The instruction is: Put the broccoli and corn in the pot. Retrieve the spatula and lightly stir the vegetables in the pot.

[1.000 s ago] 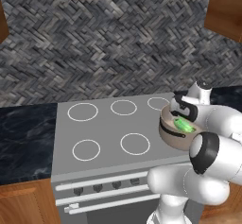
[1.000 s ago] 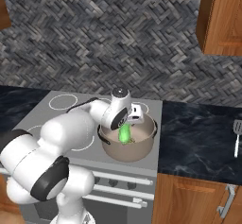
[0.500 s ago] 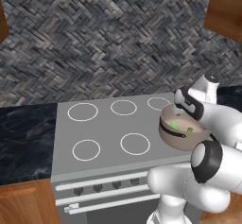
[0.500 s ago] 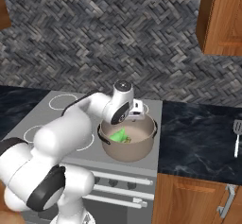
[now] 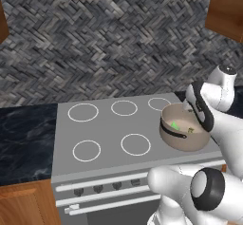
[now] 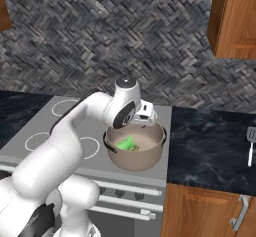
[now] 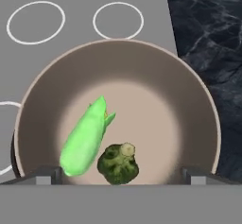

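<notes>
Corn point(image 7: 85, 140) has just dropped beside the broccoli point(image 7: 118, 164) in the pot point(image 7: 189, 90); jaws are apart and empty, so the spatula point(image 6: 249, 143) comes next

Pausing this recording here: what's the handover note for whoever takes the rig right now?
End effector: open, empty, looking down into the pot.
Pot: on the stove's right side.
Broccoli and corn: both lie on the pot's floor, side by side.
Spatula: lies on the dark counter right of the stove.
Done: vegetables in.
Left: fetch the spatula, stir lightly.
</notes>
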You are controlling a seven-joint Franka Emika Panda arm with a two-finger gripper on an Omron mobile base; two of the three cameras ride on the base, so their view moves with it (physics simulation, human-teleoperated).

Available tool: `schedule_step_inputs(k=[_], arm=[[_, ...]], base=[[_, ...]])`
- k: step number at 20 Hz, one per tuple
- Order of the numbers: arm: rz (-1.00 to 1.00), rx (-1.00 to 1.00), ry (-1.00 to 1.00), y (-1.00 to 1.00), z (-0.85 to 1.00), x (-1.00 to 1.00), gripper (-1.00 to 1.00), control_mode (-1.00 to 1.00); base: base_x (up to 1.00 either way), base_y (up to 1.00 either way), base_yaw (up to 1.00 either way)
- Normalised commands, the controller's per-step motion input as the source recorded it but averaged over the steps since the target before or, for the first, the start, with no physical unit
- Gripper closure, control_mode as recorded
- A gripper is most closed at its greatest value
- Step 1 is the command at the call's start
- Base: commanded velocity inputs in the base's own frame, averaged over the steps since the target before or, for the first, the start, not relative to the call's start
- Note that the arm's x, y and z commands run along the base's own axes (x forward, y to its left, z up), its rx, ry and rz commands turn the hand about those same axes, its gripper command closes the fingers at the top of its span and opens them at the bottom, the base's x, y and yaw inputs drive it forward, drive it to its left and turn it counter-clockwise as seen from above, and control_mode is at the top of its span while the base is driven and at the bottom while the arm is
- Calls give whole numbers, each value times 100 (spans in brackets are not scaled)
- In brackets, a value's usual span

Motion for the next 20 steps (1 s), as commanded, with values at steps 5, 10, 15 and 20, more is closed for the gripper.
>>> schedule_step_inputs(k=[5,10,15,20], arm=[[-22,0,0,0,21,-48,-100,-100],[0,0,0,0,0,-2,-100,-100],[0,0,0,0,0,-5,-100,-100],[0,0,0,0,0,0,-100,100]], base=[[0,0,0],[0,0,0],[0,0,0],[-1,-45,-8]])
